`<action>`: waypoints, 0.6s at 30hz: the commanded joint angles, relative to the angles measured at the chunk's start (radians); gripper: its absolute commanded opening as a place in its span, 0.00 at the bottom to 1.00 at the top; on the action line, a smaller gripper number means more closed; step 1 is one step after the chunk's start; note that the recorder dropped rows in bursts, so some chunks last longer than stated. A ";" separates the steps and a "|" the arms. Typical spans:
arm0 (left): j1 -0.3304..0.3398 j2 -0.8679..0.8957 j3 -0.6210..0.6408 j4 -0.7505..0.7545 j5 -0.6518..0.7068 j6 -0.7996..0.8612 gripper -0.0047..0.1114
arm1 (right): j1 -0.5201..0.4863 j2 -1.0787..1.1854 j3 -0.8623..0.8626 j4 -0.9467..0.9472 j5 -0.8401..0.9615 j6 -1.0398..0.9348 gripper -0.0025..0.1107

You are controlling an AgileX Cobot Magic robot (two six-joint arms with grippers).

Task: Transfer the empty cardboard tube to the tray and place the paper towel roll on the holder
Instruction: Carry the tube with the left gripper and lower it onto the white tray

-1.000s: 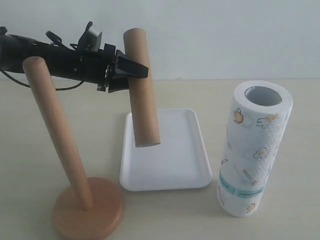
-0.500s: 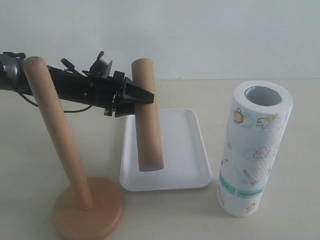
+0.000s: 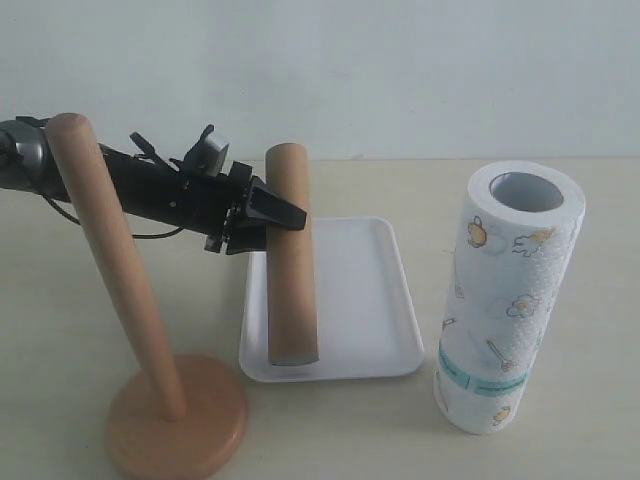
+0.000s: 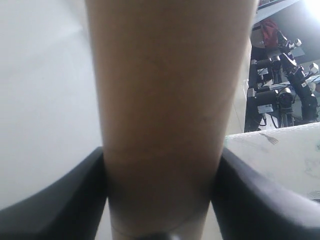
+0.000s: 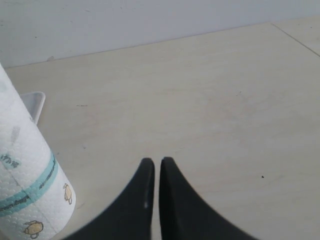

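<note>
Brown hollow cardboard tube [image 3: 291, 290]: nearly upright, pinched on its upper part between black fingers of left gripper [image 3: 288, 214], lower end on near left of shallow white plastic tray [image 3: 370, 300]. Right gripper [image 5: 156, 167]: fingers pressed together, empty, near white printed paper towel roll [image 3: 510, 300].

Browns, white and black in front of you

You see a plain brown cardboard tube [image 3: 290, 270], a white tray [image 3: 372, 300], a light wooden holder [image 3: 105, 260] and a white embossed paper towel roll [image 3: 505, 300] with small yellow cartoon prints and a teal band. The left gripper [image 3: 283, 213] and right gripper [image 5: 153, 170] are black, and the table [image 3: 560, 440] is pale beige.
</note>
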 commanded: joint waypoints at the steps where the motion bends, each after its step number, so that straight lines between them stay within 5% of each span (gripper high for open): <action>1: -0.004 0.010 0.003 -0.012 0.008 -0.012 0.08 | 0.001 -0.004 0.000 -0.006 -0.005 -0.007 0.06; 18: -0.004 0.023 0.003 -0.015 -0.020 -0.025 0.08 | 0.001 -0.004 0.000 -0.006 -0.005 -0.007 0.06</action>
